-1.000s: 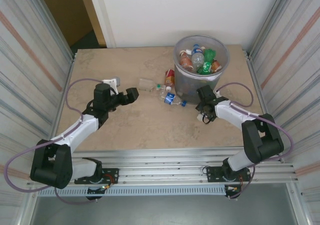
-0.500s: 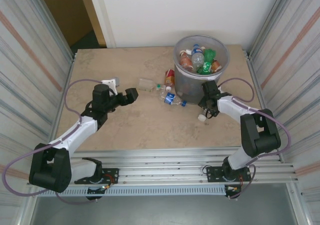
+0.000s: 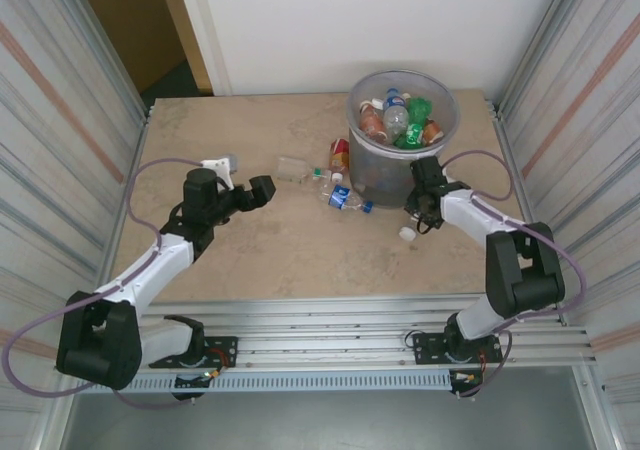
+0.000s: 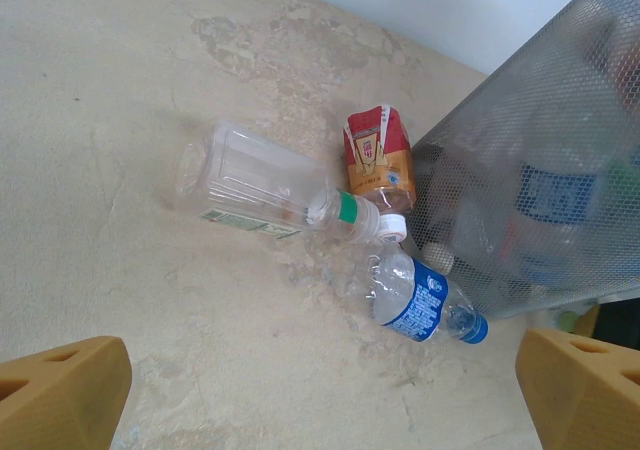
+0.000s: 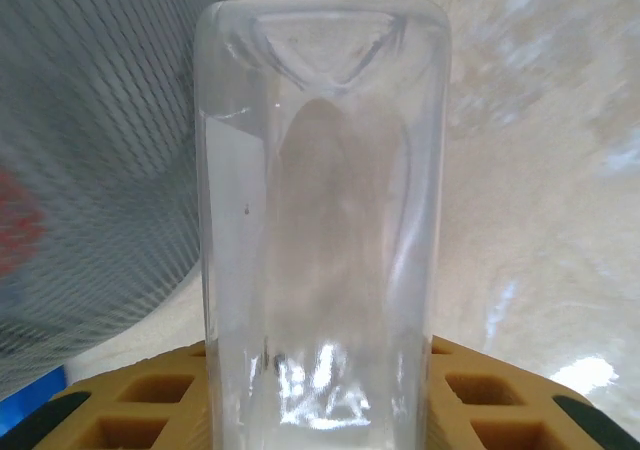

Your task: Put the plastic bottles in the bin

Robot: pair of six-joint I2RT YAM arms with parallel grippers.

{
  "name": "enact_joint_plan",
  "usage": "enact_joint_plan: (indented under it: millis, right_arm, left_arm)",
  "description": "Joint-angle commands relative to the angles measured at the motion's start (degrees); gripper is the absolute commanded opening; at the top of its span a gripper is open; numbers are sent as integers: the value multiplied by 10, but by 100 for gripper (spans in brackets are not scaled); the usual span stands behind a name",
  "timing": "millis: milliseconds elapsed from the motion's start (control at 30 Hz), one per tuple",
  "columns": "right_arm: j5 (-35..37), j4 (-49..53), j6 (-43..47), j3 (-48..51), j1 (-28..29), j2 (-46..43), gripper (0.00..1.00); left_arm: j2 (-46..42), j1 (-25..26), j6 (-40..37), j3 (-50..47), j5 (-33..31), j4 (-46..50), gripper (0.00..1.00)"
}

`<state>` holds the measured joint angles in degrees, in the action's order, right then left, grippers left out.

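Note:
The bin (image 3: 352, 112), a grey mesh one with a clear liner, stands at the back right and holds several plastic bottles (image 3: 396, 118). Three more lie on the table left of it: a clear square bottle (image 4: 250, 180), a red-labelled bottle (image 4: 378, 155) and a blue-labelled bottle (image 4: 415, 295). My left gripper (image 3: 262, 190) hovers open just left of them, its fingers (image 4: 60, 390) wide apart. My right gripper (image 3: 424, 208) sits low beside the bin's front right wall, shut on a clear bottle (image 5: 320, 200) that fills the gap between its pads. That bottle's white cap (image 3: 407, 234) pokes out toward me.
Corrugated metal walls close in on both sides of the table (image 3: 280, 250). The bin's mesh wall (image 5: 90, 150) is right beside the held bottle. Bare tabletop lies in front of both arms.
My right gripper has slid back and right along the bin's side and closed on the clear bottle. The left arm has hardly moved, still open.

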<state>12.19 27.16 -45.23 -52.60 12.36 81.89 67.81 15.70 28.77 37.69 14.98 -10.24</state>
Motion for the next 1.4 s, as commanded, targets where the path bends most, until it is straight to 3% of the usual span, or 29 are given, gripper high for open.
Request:
enact_joint_plan:
  millis: [0,233,333,567,800,1067,1367]
  right_arm:
    - [25,71,35,-7,-17,-79,30]
    - [34,179,140,-152,-52,-162,29]
    - [-7,200,212,-251,-65,-150,30]
    - [-103,238,369,-491,-71,-19,29]
    - [-131,289,438,-683,-76,145,29]
    - [-143,317,476,-800,-80,262,29]
    - [-110,332,507,-825,-73,308,30]
  left_arm:
    - [-14,-3,6,-5,-5,4,99]
    - [-18,-4,9,-5,-7,2,99]
    - [-22,-4,9,-8,-13,2,99]
    - [-33,-3,3,-5,-23,14,99]
    - [-45,-2,2,-4,-30,22,99]
    - [-46,0,2,-3,-37,27,99]
    - [-42,0,3,-2,-39,26,99]
